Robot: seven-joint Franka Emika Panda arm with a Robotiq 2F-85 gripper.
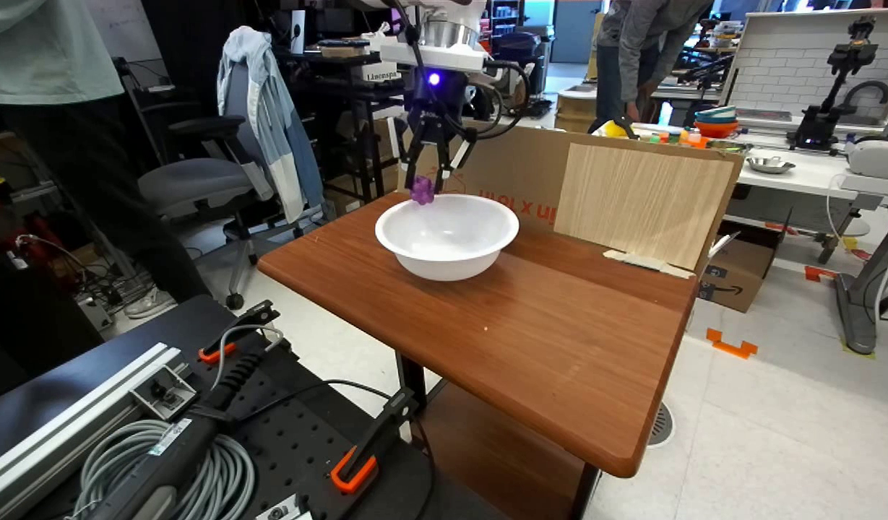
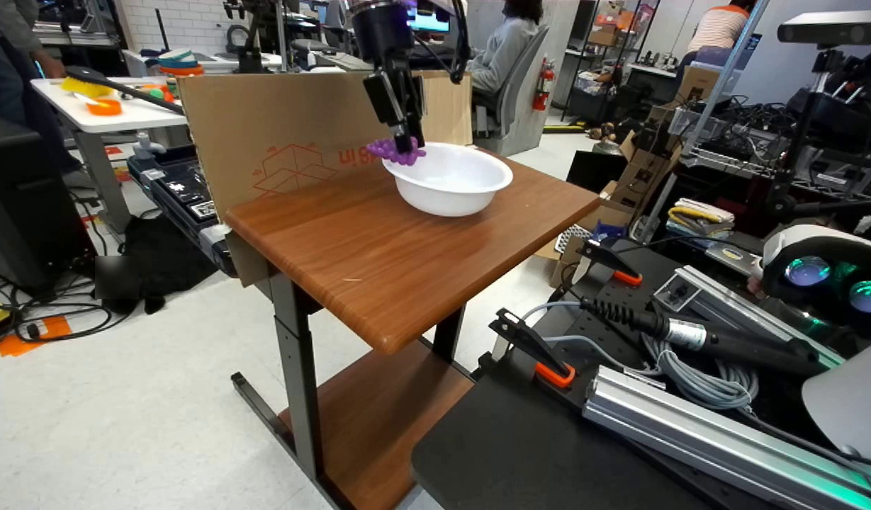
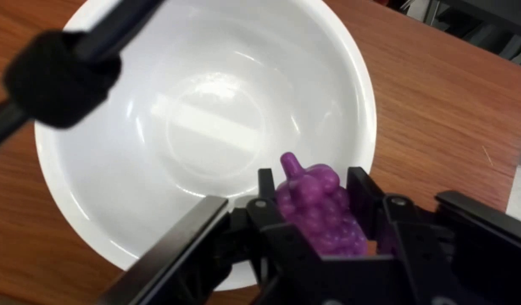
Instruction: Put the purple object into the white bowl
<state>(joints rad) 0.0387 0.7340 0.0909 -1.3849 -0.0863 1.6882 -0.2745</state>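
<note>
Black two-fingered tool [image 3: 313, 180]: pointed downward and clamped on a glossy purple object shaped like a bunch of grapes [image 3: 315, 212], which is pinched between both black fingers [image 3: 266, 186].
Purple object: held in the tool, across the rim of a wide, round, glossy white bowl [image 1: 447, 267] as seen in all three views; in the wrist view its short stem is shown against the bowl's inner side. Whether the rim is touched cannot be told.
White bowl: set upright just below the tool, which is placed over its edge rather than its centre; streaks of light are reflected on its floor.
Brown wood-grain bench with rounded corners [image 1: 530, 347]: seen below the tool, with the bowl rested on it.
Brown cardboard sheet with red print [image 2: 279, 120]: stood upright behind the tool in both exterior views.
Pale rectangular wood-grain panel [image 1: 646, 202]: set against the cardboard, farther from the tool than the bowl is.
Black flat board pierced with holes [image 1: 299, 433]: placed well apart from the tool, nearer the camera in both exterior views; a silver metal rail [image 2: 726, 439], a coil of grey cable [image 2: 718, 395] and black clamps with orange tips [image 2: 555, 375] are laid on or beside it.
</note>
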